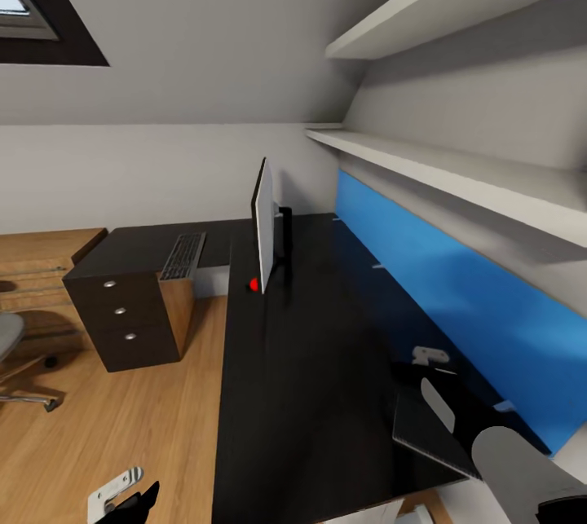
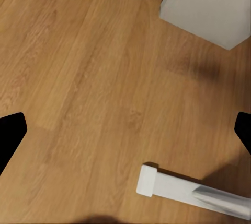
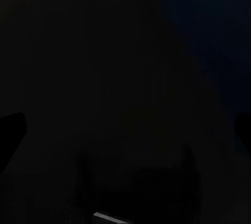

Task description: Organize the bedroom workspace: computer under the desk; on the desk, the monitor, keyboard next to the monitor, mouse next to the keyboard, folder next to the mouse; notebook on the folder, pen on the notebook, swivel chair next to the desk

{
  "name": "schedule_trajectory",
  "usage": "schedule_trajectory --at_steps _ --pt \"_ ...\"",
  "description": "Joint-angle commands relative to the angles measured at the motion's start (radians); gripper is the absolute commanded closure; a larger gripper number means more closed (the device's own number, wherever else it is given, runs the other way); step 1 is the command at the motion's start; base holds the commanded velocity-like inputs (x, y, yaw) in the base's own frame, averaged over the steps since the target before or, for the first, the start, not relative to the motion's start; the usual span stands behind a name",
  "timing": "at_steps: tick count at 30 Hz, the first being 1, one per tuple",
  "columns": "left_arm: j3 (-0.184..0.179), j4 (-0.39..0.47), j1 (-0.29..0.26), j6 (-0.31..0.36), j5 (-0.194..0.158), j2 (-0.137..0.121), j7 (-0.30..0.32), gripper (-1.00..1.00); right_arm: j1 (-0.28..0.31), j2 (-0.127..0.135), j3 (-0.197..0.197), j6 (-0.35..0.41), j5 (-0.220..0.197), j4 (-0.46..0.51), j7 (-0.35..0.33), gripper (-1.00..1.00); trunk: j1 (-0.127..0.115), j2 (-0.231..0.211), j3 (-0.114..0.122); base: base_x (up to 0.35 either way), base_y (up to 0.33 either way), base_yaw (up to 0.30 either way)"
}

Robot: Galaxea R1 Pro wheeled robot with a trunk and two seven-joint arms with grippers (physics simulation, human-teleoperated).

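Our right gripper (image 1: 432, 361) hangs over the near end of the desk (image 1: 310, 394), close to the blue wall panel (image 1: 440, 288). In its own wrist view we make out the two dark fingertips (image 3: 10, 130) far out at either edge of the picture, so we judge the jaws spread wide with nothing between them; the rest there is only dark desk top and a faint pale edge low down. Just under and beside that gripper a dark, thin rectangular slab (image 1: 428, 434) lies flat on the desk, its long axis slanting across the near corner. We cannot tell whether it is the notebook.

Our left gripper (image 1: 122, 499) sits low over the wood floor (image 2: 78, 67), jaws also wide apart and empty. Its wrist view shows the light grey computer (image 2: 209, 4) with its red light standing on the floor, and a white desk leg (image 2: 183, 190) nearby.

Farther out, the monitor (image 1: 262, 222) stands edge-on to us at the middle of the desk. Beyond it, the keyboard (image 1: 183, 255) lies on the short wing above the drawer unit (image 1: 122, 320), its long axis running away from us. It is well apart from the monitor and lies up from both grippers and to the left of the right one; the left arm looks the nearer one for reaching it. The swivel chair (image 1: 12, 345) shows at the left edge, apart from the desk.
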State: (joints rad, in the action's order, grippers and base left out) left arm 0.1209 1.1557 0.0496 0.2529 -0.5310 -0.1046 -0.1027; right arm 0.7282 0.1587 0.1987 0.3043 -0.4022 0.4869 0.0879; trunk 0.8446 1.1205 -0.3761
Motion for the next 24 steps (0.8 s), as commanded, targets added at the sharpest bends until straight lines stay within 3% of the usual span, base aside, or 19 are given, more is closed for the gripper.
schedule_trajectory --at_steps 1,11,24 --pt "-0.001 0.003 0.000 0.005 -0.011 0.000 -0.006 -1.00 0.000 0.000 0.008 0.007 -0.010 0.002 0.009 -1.00 0.000 0.001 -0.001 0.101 0.000 0.000" --pt "-0.003 0.004 0.000 0.006 -0.012 -0.003 -0.006 -1.00 0.000 -0.002 0.009 0.018 -0.010 0.002 0.012 -1.00 0.000 0.001 -0.001 0.031 0.000 0.000" --pt "-0.003 0.007 0.000 0.004 -0.012 -0.003 -0.007 -1.00 0.000 -0.028 0.010 0.055 -0.007 0.002 0.015 -1.00 0.050 0.092 -0.042 0.001 0.000 0.000"
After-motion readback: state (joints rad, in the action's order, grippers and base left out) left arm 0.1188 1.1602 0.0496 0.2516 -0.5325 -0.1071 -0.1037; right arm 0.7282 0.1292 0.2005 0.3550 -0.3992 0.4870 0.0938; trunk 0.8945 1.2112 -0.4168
